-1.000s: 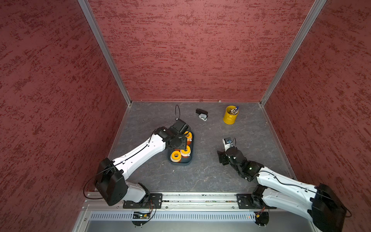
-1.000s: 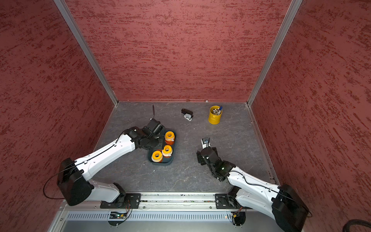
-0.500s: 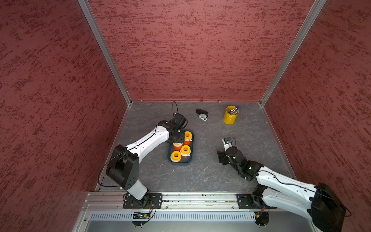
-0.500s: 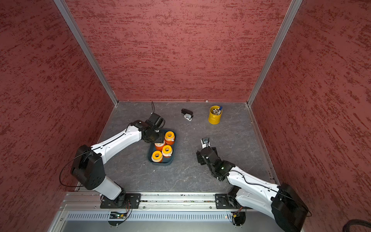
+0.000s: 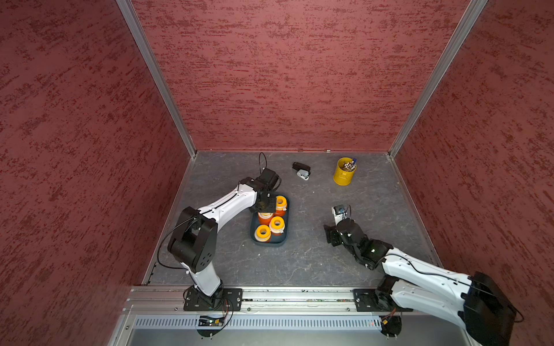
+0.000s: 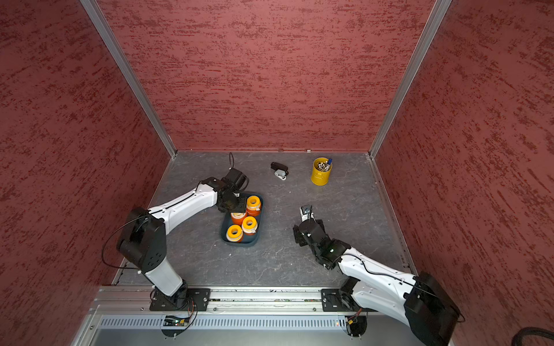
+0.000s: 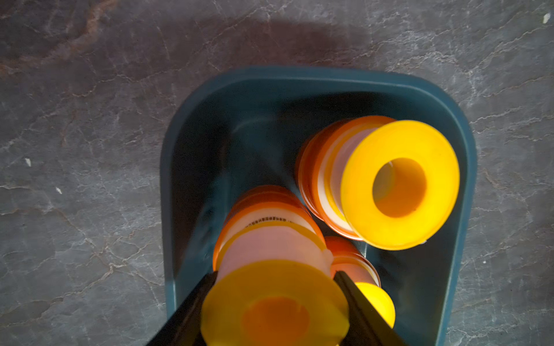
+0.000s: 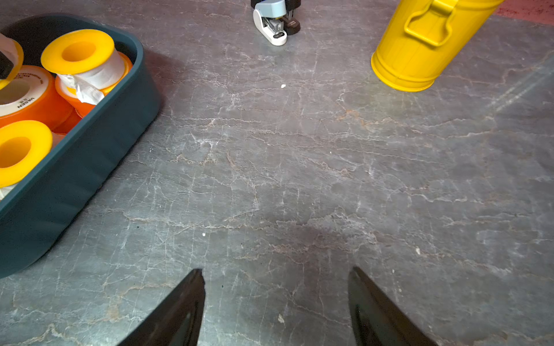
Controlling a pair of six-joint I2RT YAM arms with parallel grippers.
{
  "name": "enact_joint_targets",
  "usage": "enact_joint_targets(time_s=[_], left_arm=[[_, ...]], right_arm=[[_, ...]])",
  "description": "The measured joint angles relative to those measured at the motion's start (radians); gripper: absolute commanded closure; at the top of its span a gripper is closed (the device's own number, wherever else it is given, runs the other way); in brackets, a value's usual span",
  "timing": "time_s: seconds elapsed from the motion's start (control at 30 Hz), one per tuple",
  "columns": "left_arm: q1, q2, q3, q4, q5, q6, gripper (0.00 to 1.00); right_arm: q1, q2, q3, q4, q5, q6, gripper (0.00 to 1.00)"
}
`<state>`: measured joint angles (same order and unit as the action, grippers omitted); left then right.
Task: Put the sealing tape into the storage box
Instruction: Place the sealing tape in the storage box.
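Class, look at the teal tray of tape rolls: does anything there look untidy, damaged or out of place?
Yes. One yellow roll in the storage box has a loose, crumpled white tape tail hanging down its side instead of being wound tight.

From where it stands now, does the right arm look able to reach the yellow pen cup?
Probably yes. The right gripper is open and empty, the yellow pen cup stands ahead of it, and only bare table lies between them. The stapler stands off to one side, out of the path.
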<state>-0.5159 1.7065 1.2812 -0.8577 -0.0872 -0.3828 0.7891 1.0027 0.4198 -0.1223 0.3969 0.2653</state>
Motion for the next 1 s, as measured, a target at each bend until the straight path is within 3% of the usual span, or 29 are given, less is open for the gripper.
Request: enact_joint_targets(time_s=[0.33,0.47,0.8,1.0], left_arm=[[0.01,0.029,0.0,0.012,-0.001,0.014,0.34],[0.011,0.029,0.0,0.02,0.0,0.017,0.28],[0.011,0.028,0.0,0.021,0.004,0.017,0.26],[0.01,-0.06,-0.032,0.044,-0.003,0.013,0.18]], right_arm=[[0.0,0.002,0.0,0.0,0.0,0.0,0.23],[0.0,0.006,0.0,0.0,0.0,0.0,0.23],[0.0,0.015,0.005,-0.001,0.0,0.0,0.23],[0.0,0.017,0.016,0.001,0.0,0.0,0.23]])
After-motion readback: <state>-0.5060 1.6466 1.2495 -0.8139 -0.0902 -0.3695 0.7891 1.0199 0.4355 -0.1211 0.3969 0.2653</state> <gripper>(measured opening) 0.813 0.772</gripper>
